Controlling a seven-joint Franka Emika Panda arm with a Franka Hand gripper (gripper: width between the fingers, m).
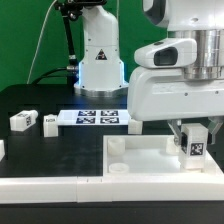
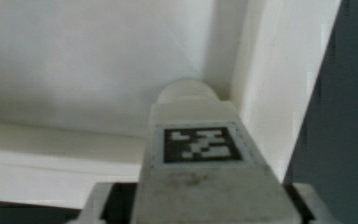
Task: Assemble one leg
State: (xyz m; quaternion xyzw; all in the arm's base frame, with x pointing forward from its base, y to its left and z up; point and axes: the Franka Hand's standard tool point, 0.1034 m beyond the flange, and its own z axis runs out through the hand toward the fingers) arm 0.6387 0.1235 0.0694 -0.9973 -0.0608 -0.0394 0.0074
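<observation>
My gripper is shut on a leg, a small white block with a black-and-white tag on its face. It holds the leg upright over the right part of the large white tray, near the tray's front right corner. In the wrist view the leg runs out from between my fingers, its rounded end pointing into the tray's inner corner. Whether the leg's end touches the tray floor cannot be told. Two more legs lie on the table at the exterior view's left.
The marker board lies flat behind the tray, in front of the arm's white base. A raised round socket stands at the tray's far left corner. A white part shows at the exterior view's left edge.
</observation>
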